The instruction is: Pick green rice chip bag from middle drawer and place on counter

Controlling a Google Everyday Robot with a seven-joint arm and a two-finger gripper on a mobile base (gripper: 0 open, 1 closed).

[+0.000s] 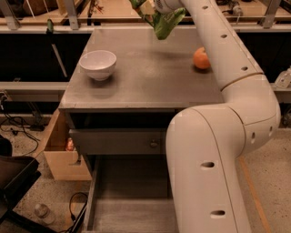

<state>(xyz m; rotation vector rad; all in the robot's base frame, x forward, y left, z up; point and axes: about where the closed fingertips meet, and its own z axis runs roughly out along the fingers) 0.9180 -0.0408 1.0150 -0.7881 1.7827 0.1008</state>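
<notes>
Because the green rice chip bag (pixel 162 22), a crinkled light-green foil packet with a pale label patch, hangs in the air at the top of the camera view, the two-finger gripper (pixel 153 5) at the end of the big white arm (pixel 227 68) must have been clamped on its upper end and is now opening; the jaws themselves are mostly cut off by the picture's edge, so that grip is a judgement from the way the bag dangles. The bag lies directly below the jaws with its long axis roughly upright, a little slanted, its free lower corner pointing down at the far middle strip of the counter (pixel 150 79), the flat matte grey slab on top of the cabinet. It is not touching the slab. The move under way therefore looks like a plain release from a height, and the patch beneath the bag appears bare. A white ceramic bowl (pixel 98 64) stands well to one side, near the slab's other edge, and a round orange fruit (pixel 201 58) sits on the opposite side, close against the arm; neither lies under the bag. Low in the view the middle drawer (pixel 132 195), a shallow grey wooden tray, stands pulled out with nothing visible on the part of its plank floor that shows, below a grey drawer front (pixel 118 142) with a small round knob. An open wooden box (pixel 63 152) sits beside the cabinet.
</notes>
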